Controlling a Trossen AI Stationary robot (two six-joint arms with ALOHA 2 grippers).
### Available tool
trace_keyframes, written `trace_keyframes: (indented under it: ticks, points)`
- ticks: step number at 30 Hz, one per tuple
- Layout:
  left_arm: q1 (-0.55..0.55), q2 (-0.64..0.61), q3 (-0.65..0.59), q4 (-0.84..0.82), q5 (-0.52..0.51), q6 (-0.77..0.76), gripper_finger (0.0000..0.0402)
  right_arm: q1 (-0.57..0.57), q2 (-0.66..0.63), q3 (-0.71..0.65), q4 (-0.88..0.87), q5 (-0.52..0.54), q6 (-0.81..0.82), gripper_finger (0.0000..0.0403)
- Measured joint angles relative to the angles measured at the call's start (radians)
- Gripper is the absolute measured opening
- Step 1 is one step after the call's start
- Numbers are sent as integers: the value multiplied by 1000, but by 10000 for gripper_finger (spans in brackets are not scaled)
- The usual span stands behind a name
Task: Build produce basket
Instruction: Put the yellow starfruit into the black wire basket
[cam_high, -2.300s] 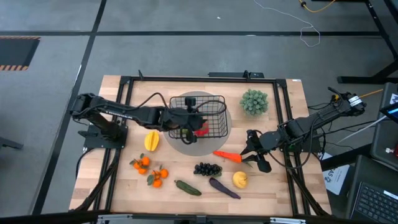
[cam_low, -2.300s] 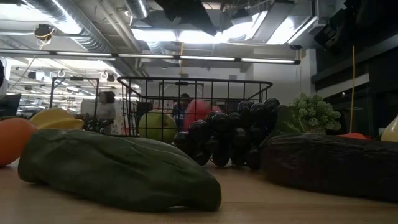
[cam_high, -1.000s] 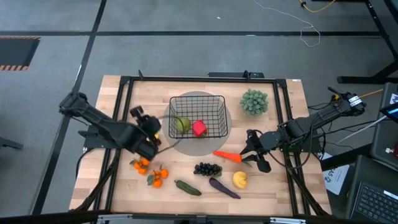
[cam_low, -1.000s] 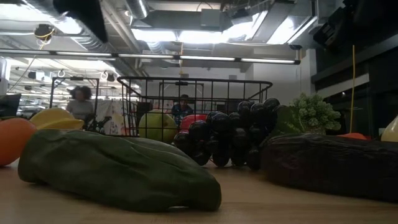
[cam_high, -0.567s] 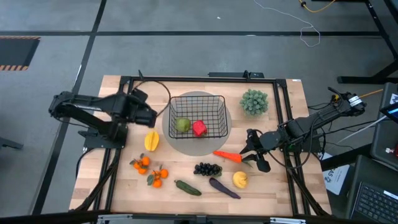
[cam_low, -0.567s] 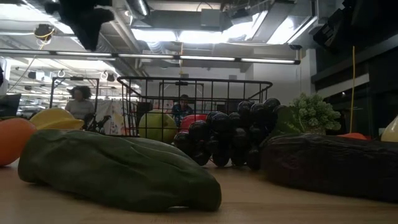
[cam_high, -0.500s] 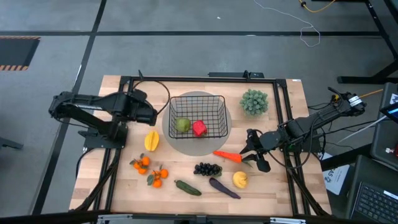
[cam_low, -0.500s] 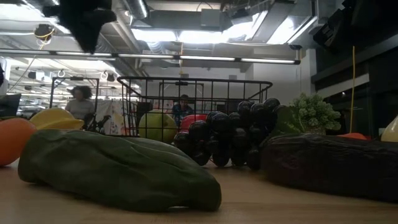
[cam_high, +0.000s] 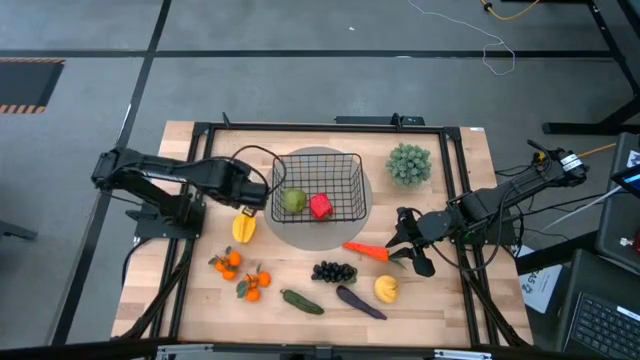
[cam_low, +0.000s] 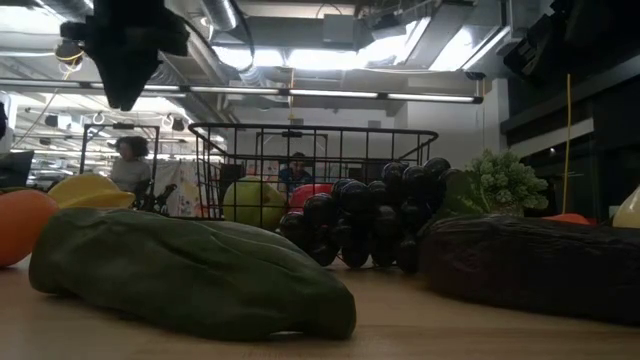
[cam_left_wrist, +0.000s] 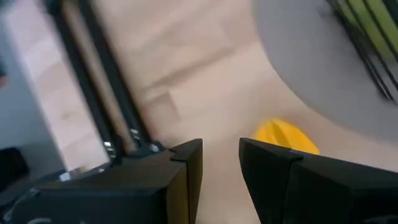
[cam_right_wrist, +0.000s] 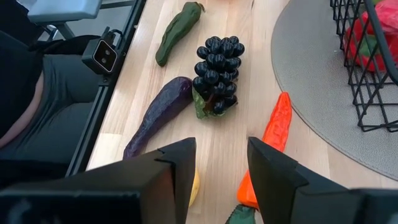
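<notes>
Left gripper (cam_high: 262, 190) hangs open and empty over the lemon (cam_high: 243, 226), just beside the basket (cam_high: 318, 186). Right gripper (cam_high: 404, 250), also open, holds nothing near the carrot (cam_high: 366, 251).

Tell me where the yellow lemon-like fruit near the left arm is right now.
In the high view, the yellow fruit lies on the wooden table left of the black wire basket, beside the grey disc, just below the left gripper.
</notes>
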Motion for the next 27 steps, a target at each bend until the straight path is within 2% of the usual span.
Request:
trace_keyframes:
  ticks: [5, 8, 12, 17, 20, 22, 27]
  points:
    - [24, 3, 0, -69, 209, 144, 94, 0, 0, 0, -8, 0, -1, 134]
    - [15, -36, 0, -70, 233, 207, 94, 0, 0, 0, -9, 0, 1, 134]
    - [-26, -114, 0, -70, 156, 273, 94, 0, 0, 0, -13, 0, 2, 134]
    - [-81, -220, 0, -69, 70, 179, 94, 0, 0, 0, -13, 0, 3, 134]
    - [-109, -277, -21, -55, -29, 117, 94, 0, 0, 0, -13, 0, 2, 134]
    - [-119, -310, -57, -36, -73, 75, 94, 0, 0, 0, -13, 0, 2, 134]
    - [-129, -381, -194, 35, -82, -28, 94, 0, 0, 0, -13, 0, 3, 134]
